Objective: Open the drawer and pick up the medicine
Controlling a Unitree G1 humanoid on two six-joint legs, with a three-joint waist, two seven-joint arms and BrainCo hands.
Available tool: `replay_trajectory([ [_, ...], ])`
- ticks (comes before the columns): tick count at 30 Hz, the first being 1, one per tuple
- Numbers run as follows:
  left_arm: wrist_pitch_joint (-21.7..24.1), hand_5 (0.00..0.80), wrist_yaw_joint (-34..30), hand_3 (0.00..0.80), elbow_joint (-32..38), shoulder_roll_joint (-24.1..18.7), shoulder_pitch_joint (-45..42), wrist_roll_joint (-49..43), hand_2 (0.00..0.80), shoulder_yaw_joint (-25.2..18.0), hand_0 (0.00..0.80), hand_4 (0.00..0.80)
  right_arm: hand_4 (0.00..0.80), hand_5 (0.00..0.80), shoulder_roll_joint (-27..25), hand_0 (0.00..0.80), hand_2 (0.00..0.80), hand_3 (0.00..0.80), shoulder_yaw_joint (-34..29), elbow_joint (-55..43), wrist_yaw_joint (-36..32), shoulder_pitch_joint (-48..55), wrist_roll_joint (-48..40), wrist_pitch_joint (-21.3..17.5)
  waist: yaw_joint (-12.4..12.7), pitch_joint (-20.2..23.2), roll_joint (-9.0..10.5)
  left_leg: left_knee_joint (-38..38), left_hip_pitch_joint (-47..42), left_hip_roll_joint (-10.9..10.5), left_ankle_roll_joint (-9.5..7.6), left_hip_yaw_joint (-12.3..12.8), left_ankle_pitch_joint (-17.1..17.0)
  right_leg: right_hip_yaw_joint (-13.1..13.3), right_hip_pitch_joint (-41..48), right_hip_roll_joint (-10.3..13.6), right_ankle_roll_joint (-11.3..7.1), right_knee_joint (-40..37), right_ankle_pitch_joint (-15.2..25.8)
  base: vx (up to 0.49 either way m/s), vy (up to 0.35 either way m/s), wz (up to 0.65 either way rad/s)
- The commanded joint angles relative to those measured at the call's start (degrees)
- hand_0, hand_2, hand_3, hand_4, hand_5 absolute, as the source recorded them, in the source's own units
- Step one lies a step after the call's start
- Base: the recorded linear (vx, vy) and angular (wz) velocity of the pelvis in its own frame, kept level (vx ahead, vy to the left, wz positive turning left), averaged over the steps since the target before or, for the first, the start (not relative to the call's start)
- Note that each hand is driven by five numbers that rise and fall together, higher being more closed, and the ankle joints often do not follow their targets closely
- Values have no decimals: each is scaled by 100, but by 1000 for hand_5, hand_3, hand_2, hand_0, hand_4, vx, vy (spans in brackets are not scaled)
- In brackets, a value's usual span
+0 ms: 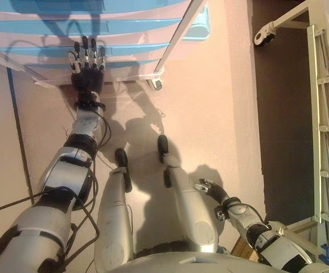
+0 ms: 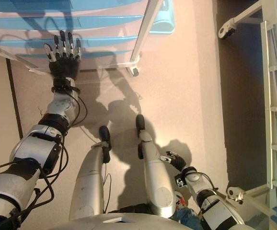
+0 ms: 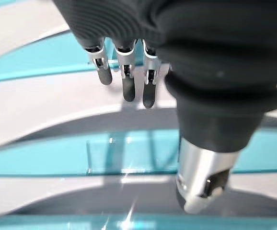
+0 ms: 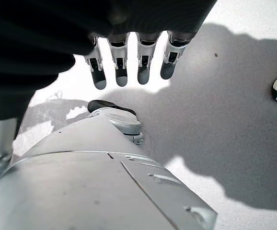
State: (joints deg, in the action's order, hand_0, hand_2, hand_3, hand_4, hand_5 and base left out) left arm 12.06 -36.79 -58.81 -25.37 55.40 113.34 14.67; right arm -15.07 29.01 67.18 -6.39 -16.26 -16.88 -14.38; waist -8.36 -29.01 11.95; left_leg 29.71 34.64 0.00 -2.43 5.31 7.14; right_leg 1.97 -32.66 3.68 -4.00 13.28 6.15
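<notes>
A white drawer cabinet with light blue handle strips stands on the floor in front of me, all its drawers closed. My left hand is stretched out to the cabinet's lower drawers, fingers straight, just in front of a blue handle strip. It holds nothing. My right hand hangs low by my right side with relaxed fingers, empty. No medicine shows in any view.
The cabinet stands on castors, one at its near right corner. A white metal bed frame runs along the right side, over a dark floor strip. A dark line runs along the floor at left.
</notes>
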Motion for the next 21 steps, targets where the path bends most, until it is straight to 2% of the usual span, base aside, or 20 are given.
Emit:
replay_trajectory([
  [1,184,0,-1083,0,1734,-670,2018,-685,0,184,0,0,0,0,-393,0,0,0,360,-52,-47,463,-4,56,-8,162,-222,-389,-361,-212,-157,365,83,-267,363,-450,428,54,-222,0,0,0],
  [8,307,0,-802,0,1916,-771,1872,-572,0,115,0,0,0,0,-405,0,0,0,330,1,-90,520,-28,57,65,240,-292,-488,-546,-222,-148,347,14,-310,594,-418,454,56,-330,26,-17,-2],
  [14,265,0,-657,0,1816,-842,1827,-547,0,41,0,0,0,0,-360,0,0,0,302,35,-88,582,-66,82,122,352,-272,-516,-649,-219,-138,337,-5,-397,767,-369,472,48,-414,48,-34,0],
  [17,205,0,-795,0,1773,-864,1796,-533,0,23,0,0,0,0,-339,0,0,0,296,42,-89,607,-69,100,132,372,-249,-517,-698,-221,-135,333,6,-415,840,-355,476,14,-418,22,-16,-1],
  [18,176,380,-889,380,1788,-874,1802,-456,380,33,380,380,0,0,-332,0,0,0,293,57,-93,622,-59,86,135,377,-244,-515,-708,-223,-143,332,15,-422,857,-348,478,2,-417,0,0,0],
  [19,132,722,-1009,722,1788,-876,1793,-459,722,37,722,722,0,0,-321,0,0,0,309,60,-87,627,-67,90,140,382,-241,-518,-721,-224,-143,331,19,-423,876,-348,478,-3,-423,0,0,0],
  [20,153,800,-1051,800,1826,-869,1786,-495,800,42,800,800,0,0,-320,0,0,0,324,60,-91,630,-54,87,145,388,-232,-524,-722,-221,-141,329,18,-423,884,-350,484,-15,-426,0,-18,-3],
  [21,137,800,-1116,800,1902,-841,1764,-489,800,62,800,800,0,0,-313,0,0,0,329,68,-103,618,-45,90,155,393,-226,-537,-739,-233,-149,314,17,-420,907,-354,487,-24,-423,-10,-10,-6],
])
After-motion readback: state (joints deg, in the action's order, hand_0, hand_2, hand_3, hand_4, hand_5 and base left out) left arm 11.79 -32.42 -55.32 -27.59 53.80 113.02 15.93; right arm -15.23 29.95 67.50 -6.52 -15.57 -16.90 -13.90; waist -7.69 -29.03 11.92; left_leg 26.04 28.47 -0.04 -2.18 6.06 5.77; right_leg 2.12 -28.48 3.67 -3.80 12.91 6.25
